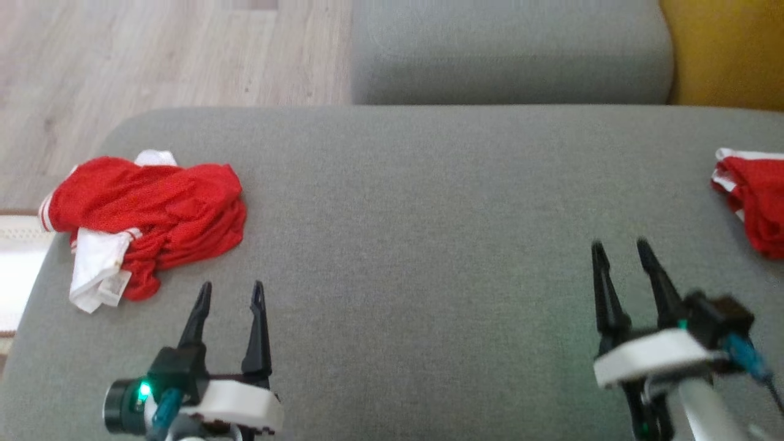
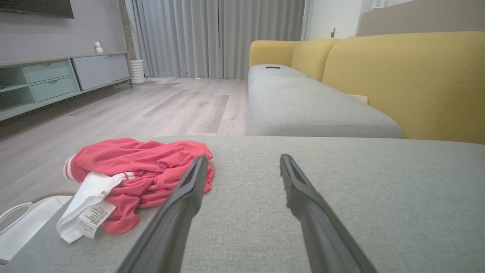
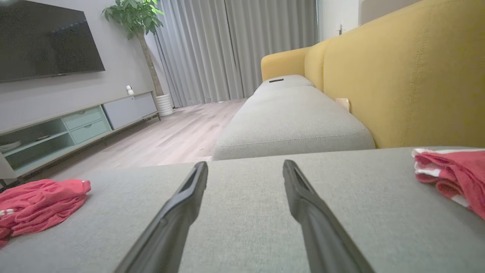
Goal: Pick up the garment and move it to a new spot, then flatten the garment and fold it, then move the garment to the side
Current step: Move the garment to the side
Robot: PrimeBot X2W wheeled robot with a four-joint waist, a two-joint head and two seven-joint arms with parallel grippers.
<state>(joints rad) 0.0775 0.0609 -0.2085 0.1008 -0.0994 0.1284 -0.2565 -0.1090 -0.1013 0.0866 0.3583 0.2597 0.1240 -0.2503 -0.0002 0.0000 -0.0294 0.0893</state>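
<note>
Lying in a crumpled heap near the left edge of the grey cushion point(image 1: 416, 184), the red garment point(image 1: 153, 208) has a white lining turned out on its nearer side, and a printed label point(image 2: 93, 218) shows there in the left wrist view. Pale wooden floor point(image 1: 153, 49) lies beyond that edge. Just to the right of the heap and nearer the robot, the left gripper point(image 1: 231, 288) hovers high over the cushion. Its two dark fingers are spread well apart, holding nothing and not touching the cloth. The middle of the cushion is bare grey fabric, with a second grey seat point(image 1: 508, 49) butting against its far side. Further right, the right gripper point(image 1: 620, 245) also stands with its fingers parted and empty above the cushion. Near it, at the right edge, lies a second red garment point(image 1: 756, 202) with white stripes, partly cut off by the frame. A yellow backrest point(image 1: 729, 49) rises behind it.
</note>
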